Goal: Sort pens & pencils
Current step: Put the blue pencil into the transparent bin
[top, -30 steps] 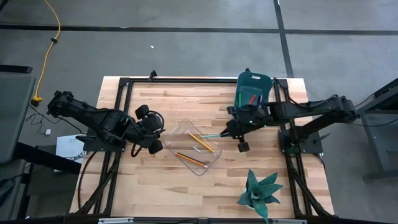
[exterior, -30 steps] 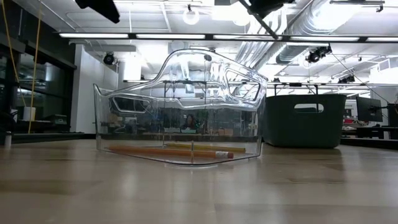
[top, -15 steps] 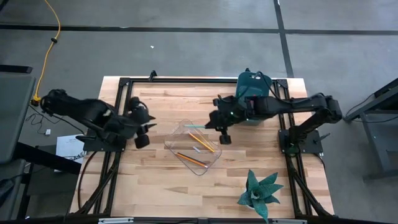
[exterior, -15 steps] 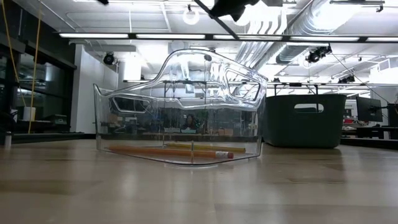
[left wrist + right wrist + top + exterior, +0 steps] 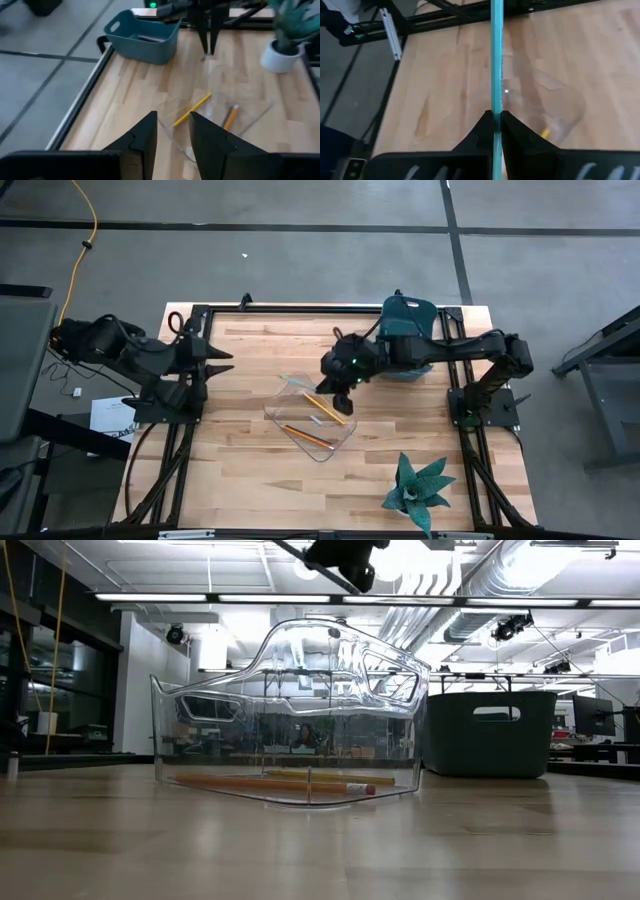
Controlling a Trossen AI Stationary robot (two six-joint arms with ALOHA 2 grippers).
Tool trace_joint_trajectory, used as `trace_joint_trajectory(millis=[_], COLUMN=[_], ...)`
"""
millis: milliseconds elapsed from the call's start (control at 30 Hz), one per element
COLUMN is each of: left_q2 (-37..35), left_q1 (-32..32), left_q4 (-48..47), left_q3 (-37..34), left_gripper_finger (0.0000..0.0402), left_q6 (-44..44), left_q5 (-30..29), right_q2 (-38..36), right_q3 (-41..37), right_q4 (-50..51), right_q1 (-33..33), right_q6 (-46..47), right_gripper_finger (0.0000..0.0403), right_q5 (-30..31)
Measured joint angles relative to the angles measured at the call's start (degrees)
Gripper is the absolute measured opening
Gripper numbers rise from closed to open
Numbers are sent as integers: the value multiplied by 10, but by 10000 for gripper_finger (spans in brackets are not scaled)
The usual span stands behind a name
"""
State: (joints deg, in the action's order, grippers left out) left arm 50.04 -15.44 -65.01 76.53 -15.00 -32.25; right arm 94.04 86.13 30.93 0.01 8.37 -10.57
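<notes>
Right tool — fingers closed tight on a teal pencil, which sticks straight out ahead of the tips. In the high view this right tool hangs above the surface, just over the far edge of a clear plastic tray; the teal pencil shows as a thin pale line reaching out from the tool toward the left arm's side, over the tray's rim. Low view catches only the dark underside of the tool, high over the tray.

Below and just past the tool, inside the tray: two yellow-orange pencils, lying flat, roughly parallel, apart from each other. A small pale stick lies between them; cannot tell what it is. In the low view two yellow-orange pencils rest along the tray floor.

Behind the right tool, along its own arm: a teal bin at the far edge of the surface, partly covered by the arm. Its contents are not readable from above; the left wrist view shows the bin with a dark stick inside — likely a pen, not certain.

Left tool — well away from the right tool, at the surface's edge on its own side, above the frame rail. Its fingers stand a narrow gap apart, nothing between them, pointing across at the tray.

A potted plant sits at the near corner on the right arm's side, well apart from both tools.
</notes>
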Motion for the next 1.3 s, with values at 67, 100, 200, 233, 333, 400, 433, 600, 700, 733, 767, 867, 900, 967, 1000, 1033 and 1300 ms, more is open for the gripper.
trace_joint_trajectory(millis=[67,100,200,233,333,400,433,600,700,733,767,867,900,967,1000,1033,1300], left_q2=[-7,-12,-19,-22,-24,-26,-26,-33,-40,-45,-50,-79,-92,-120,-135,-149,-251], left_q1=[-1,-5,-24,-31,-52,-64,-70,-104,-119,-122,-121,-120,-119,-119,-119,-120,-119], left_q4=[2,2,5,7,10,10,12,52,105,124,147,213,233,277,298,323,500], left_q3=[-1,-1,-1,-1,-1,-1,-1,-1,-1,-2,-3,-21,-31,-58,-72,-88,-253], left_gripper_finger=[101,101,101,101,101,101,101,101,101,101,101,101,101,101,101,101,101], left_q6=[0,0,11,19,46,59,65,116,172,191,211,258,267,283,291,298,341], left_q5=[12,13,7,2,-7,-15,-16,-14,-1,6,14,39,49,64,68,72,111], right_q2=[8,12,23,25,32,38,43,71,90,96,99,106,108,108,107,107,111], right_q3=[0,0,0,0,-1,0,0,0,-1,-1,-1,-1,-1,-1,-1,-1,-1], right_q4=[-6,-10,-9,-13,-29,-30,-31,-49,-57,-60,-67,-77,-76,-75,-77,-78,-54], right_q1=[13,20,33,36,48,53,54,54,56,56,57,59,60,64,64,65,71], right_q6=[7,13,63,82,119,149,168,234,265,274,281,304,309,322,330,335,380], right_gripper_finger=[0,0,0,0,0,0,0,0,0,0,0,0,0,0,0,0,0], right_q5=[0,4,15,16,38,57,58,76,80,81,83,100,109,118,123,127,136])
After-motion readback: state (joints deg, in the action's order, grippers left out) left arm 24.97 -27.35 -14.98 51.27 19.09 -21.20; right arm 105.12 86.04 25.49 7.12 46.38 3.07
